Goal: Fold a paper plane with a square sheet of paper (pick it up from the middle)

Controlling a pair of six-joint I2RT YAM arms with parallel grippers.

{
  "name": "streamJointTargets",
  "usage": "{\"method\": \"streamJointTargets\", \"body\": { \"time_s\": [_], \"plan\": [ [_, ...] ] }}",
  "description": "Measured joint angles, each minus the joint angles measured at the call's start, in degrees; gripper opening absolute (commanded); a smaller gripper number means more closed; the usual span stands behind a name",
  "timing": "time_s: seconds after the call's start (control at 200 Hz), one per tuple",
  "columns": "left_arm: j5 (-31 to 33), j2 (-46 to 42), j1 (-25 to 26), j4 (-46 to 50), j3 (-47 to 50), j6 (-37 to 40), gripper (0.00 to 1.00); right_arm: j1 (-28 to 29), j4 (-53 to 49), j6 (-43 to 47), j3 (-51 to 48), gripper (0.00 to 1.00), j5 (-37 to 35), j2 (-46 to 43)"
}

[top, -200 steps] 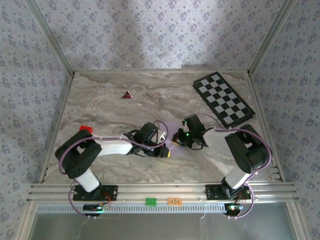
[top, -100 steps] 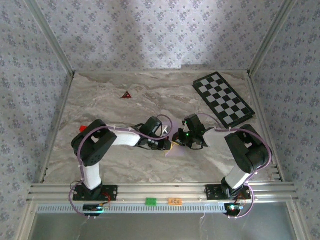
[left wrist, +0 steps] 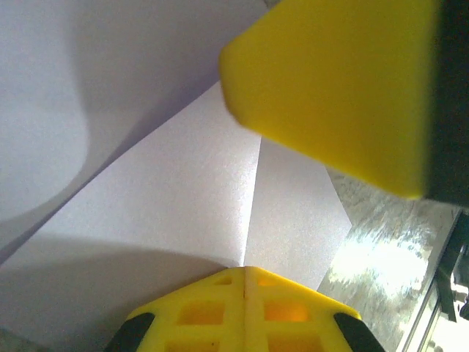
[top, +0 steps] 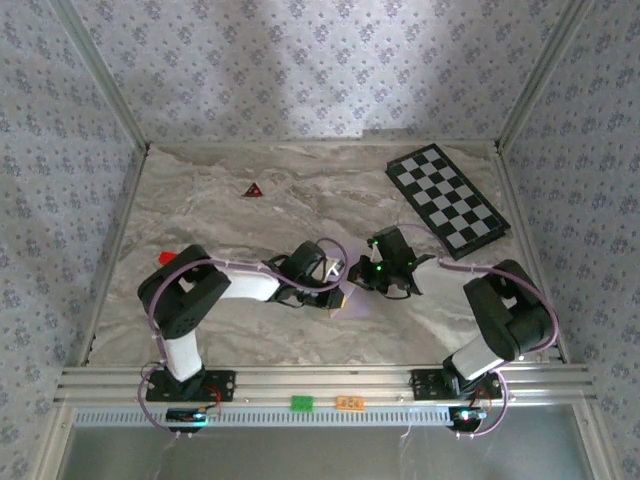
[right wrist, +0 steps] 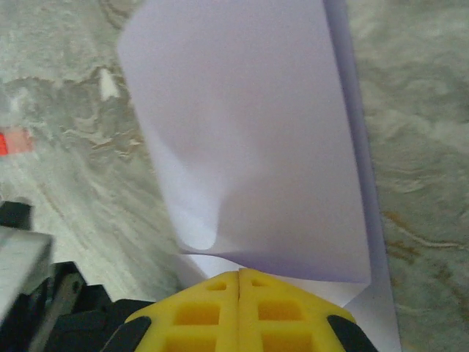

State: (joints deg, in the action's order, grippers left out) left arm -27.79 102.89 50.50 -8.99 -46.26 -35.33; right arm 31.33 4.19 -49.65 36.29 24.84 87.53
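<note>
Left pincer [left wrist: 245, 279] moved rightward, partly covering the square sheet of paper [right wrist: 249, 132]

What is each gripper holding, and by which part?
Right gripper looks pinched on the square sheet of paper at its raised flap's near edge. Left gripper is shut at a crease; pinching or pressing, cannot tell.

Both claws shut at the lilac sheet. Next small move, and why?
Likely lower the right claw toward the table, laying its flap flat. The square sheet of paper is folded over but the flap bows up, uncreased, while the shut left claw sits on the lower layer at its crease.
</note>
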Motion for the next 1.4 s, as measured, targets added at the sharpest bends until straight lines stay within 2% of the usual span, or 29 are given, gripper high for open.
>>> {"method": "streamJointTargets", "body": {
  "time_s": [0.18,0.36,0.525,0.84,1.024,1.229,1.399],
  "plan": [
    [0.17,-0.48,0.15,0.46,0.33,0.39,0.00,3.74,1.16,-0.33,-2.73,0.00,-0.61,-0.17],
    [0.17,-0.52,0.15,0.72,0.31,0.39,0.00,2.62,3.80,-1.07,-4.68,0.00,1.11,1.38],
    [0.17,-0.52,0.15,0.85,0.31,0.42,0.00,0.07,4.15,-0.87,-5.07,0.00,2.58,1.40],
    [0.17,-0.52,0.15,0.85,0.33,0.39,0.00,-8.55,3.30,0.46,-4.96,0.00,3.23,1.29],
    [0.17,-0.52,0.15,0.85,0.33,0.39,0.00,-10.64,0.52,1.75,-4.42,0.00,2.34,-0.39],
    [0.17,-0.52,0.15,0.87,0.31,0.39,0.00,-6.91,-0.70,2.10,-4.33,0.00,0.70,-6.27],
    [0.17,-0.52,0.15,0.87,0.31,0.39,0.00,-1.79,1.03,0.85,-3.98,0.00,0.55,-3.43]
  ]
}}
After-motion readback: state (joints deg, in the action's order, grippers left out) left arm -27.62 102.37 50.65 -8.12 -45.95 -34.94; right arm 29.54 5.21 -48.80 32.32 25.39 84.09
